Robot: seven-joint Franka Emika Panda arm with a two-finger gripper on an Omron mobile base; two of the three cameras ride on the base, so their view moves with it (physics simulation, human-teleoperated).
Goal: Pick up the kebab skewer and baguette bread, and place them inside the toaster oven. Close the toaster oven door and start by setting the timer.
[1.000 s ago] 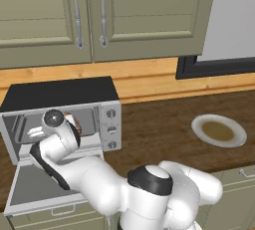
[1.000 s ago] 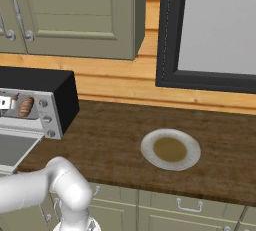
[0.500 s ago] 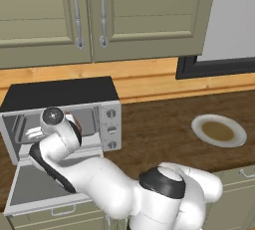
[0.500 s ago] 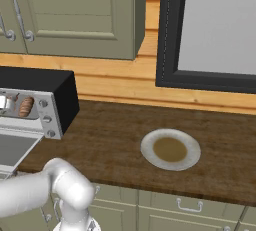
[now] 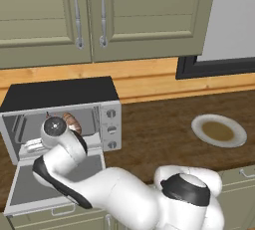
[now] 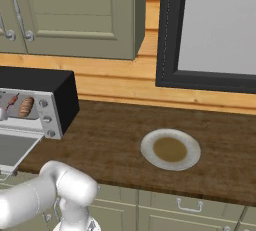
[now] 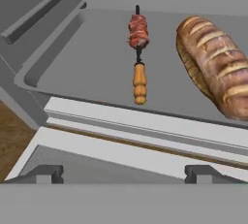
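Note:
The toaster oven [image 5: 60,94] stands open, its door [image 5: 22,194] folded down flat toward me. Inside, on the grey tray [image 7: 87,68], lies the kebab skewer [image 7: 138,48] with its wooden handle pointing at the camera. To its right rests the baguette bread [image 7: 215,63], golden-brown with score marks. Both also show through the opening from the right base view: the baguette bread [image 6: 25,106] and the kebab skewer [image 6: 12,100]. My gripper [image 7: 125,177] hovers over the lowered door just outside the oven mouth, open, with nothing between its fingertips [image 7: 43,174].
Three round knobs [image 5: 111,129] run down the oven's right side. A round plate [image 5: 219,130] sits on the wooden counter to the right. Cabinet doors hang above, and drawers line the counter's front edge.
My hand has drawn back a little and dropped slightly in front of the oven mouth. The skewer and the bread lie still on the tray.

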